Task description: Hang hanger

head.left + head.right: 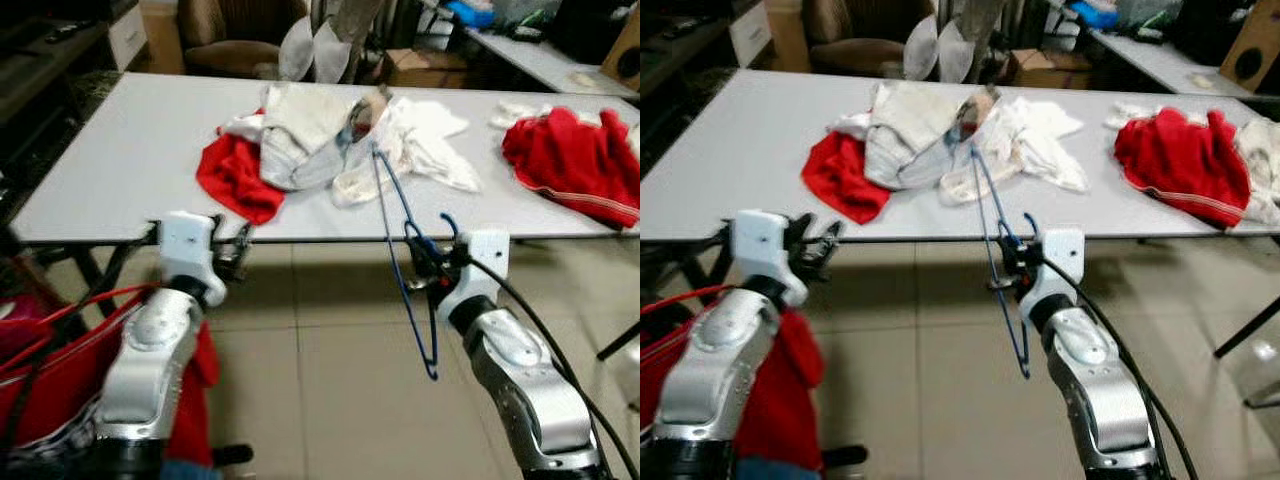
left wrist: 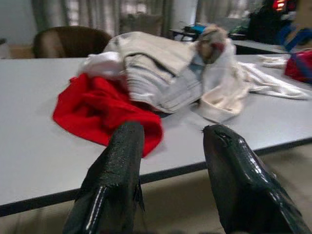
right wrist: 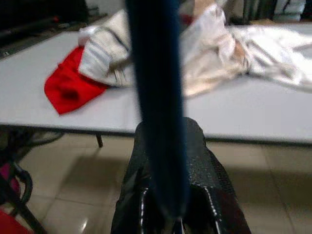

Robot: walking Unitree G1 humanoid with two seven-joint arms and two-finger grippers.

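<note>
- While the right gripper (image 1: 425,262) hovered just off the table's near edge, its black fingers were pinched together on a blue wire hanger (image 1: 405,262), which the right wrist view showed as a dark blue bar running up from between the closed fingertips.
- That hanger stood tilted: one end reached up over the near edge of the white table (image 1: 120,150) in front of the pile of pale clothes (image 1: 310,135), while the other end hung below the table edge over the tiled floor (image 1: 320,370).
- On the other side, the left gripper (image 2: 170,161) was held in front of the near edge, towards the table's left end, with its two fingers (image 2: 119,165) spread well apart and nothing between them.
- Along the table's middle lay the heap of white and cream garments, with a red garment (image 1: 235,175) touching its left side and spilling towards the near edge.
- Near the table's right end sat a second red garment (image 1: 570,160), well apart from the central heap, with more white cloth (image 1: 515,112) just beside it.
- Beyond the far edge stood a brown armchair (image 1: 235,35).
- Below the left arm, red fabric (image 1: 60,380) hung beside the table's left end.
</note>
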